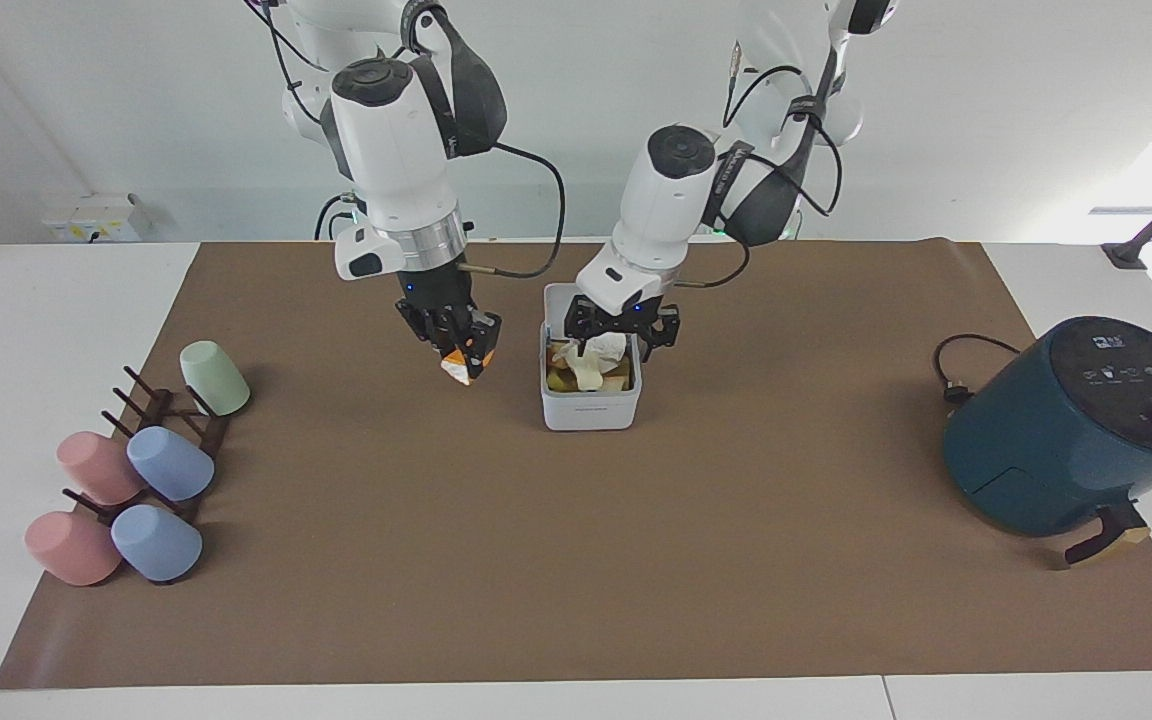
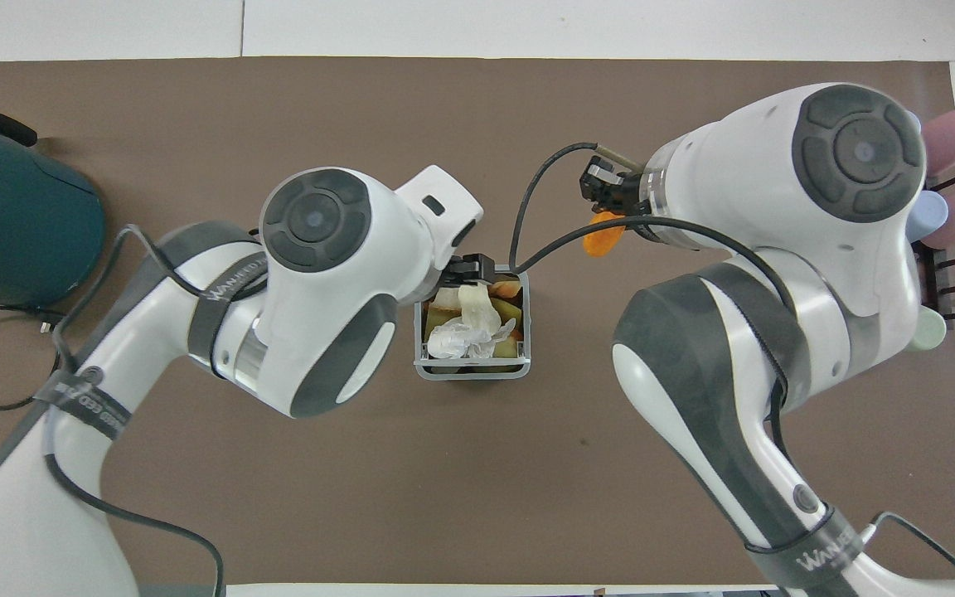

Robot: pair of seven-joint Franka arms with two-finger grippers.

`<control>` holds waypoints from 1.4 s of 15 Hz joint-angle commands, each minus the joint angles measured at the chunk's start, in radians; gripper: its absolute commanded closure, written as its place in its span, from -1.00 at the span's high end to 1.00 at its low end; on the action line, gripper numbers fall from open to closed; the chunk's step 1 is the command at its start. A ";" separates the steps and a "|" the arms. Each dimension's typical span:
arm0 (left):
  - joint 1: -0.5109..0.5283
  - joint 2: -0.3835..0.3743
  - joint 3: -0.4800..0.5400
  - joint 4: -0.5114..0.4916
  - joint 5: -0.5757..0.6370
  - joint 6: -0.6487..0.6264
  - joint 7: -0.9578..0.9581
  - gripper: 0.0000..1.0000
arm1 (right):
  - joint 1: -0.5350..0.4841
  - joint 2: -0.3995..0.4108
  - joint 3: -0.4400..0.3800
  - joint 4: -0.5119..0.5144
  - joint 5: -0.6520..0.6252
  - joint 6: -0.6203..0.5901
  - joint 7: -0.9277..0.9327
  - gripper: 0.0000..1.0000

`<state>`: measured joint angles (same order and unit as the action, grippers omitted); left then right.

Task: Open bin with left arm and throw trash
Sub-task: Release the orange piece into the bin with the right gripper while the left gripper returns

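You have the bin [image 1: 591, 400] open mid-mat, tissue [image 1: 604, 347] and cream scrap [image 1: 586, 372] inside. The left gripper [image 1: 621, 333] hangs over it, released. The right gripper [image 1: 458, 350] grips the orange wedge [image 1: 460, 368] over the brown mat [image 1: 576, 560], beside the bin; carry it above the opening before letting go.

On the brown-covered surface [image 1: 576, 560], the left hand [image 1: 622, 330] hangs with fingers spread over the open white bin [image 1: 591, 408] holding a tissue [image 1: 604, 346] and cream piece [image 1: 584, 374], while the right hand [image 1: 460, 352] grips an orange wedge [image 1: 458, 368] above the mat beside the bin.
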<state>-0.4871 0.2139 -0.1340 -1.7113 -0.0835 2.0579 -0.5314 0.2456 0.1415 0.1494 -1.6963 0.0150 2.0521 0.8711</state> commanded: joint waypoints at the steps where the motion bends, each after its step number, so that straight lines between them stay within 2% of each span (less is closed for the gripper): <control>1: 0.128 -0.041 -0.006 0.053 0.007 -0.090 0.016 1.00 | 0.038 0.009 0.027 -0.026 0.011 0.046 -0.049 -1.00; 4: 0.253 -0.091 -0.002 0.074 0.008 -0.178 0.095 1.00 | 0.119 0.058 0.027 -0.029 0.052 0.134 -0.049 -1.00; 6: 0.362 -0.126 -0.002 0.074 0.008 -0.260 0.253 1.00 | 0.167 0.073 0.027 -0.058 0.057 0.213 -0.049 -1.00; 8: 0.451 -0.162 -0.001 0.073 0.010 -0.338 0.416 1.00 | 0.194 0.073 0.029 -0.101 0.057 0.241 -0.049 -1.00; 10: 0.495 -0.197 -0.004 0.067 0.017 -0.431 0.503 1.00 | 0.210 0.064 0.029 -0.146 0.057 0.253 -0.049 -1.00; 13: 0.484 -0.278 -0.006 0.000 0.063 -0.541 0.554 1.00 | 0.211 0.055 0.029 -0.171 0.057 0.261 -0.049 -1.00; 15: 0.484 -0.306 -0.007 -0.016 0.064 -0.555 0.557 1.00 | 0.211 0.058 0.029 -0.163 0.057 0.261 -0.040 0.64; 16: 0.484 -0.307 -0.007 -0.011 0.064 -0.553 0.551 1.00 | 0.210 0.059 0.029 -0.157 0.057 0.261 -0.037 0.83; 18: 0.484 -0.297 -0.004 0.021 0.057 -0.541 0.542 1.00 | 0.207 0.069 0.027 -0.131 0.057 0.261 -0.034 0.98; 21: 0.479 -0.271 0.007 0.061 0.044 -0.538 0.536 1.00 | 0.198 0.070 0.027 -0.117 0.057 0.261 -0.031 1.00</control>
<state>0.0047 -0.0737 -0.1422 -1.6777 -0.0461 1.5161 0.0068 0.4604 0.2175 0.1711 -1.8171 0.0554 2.2999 0.8525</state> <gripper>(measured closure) 0.000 0.181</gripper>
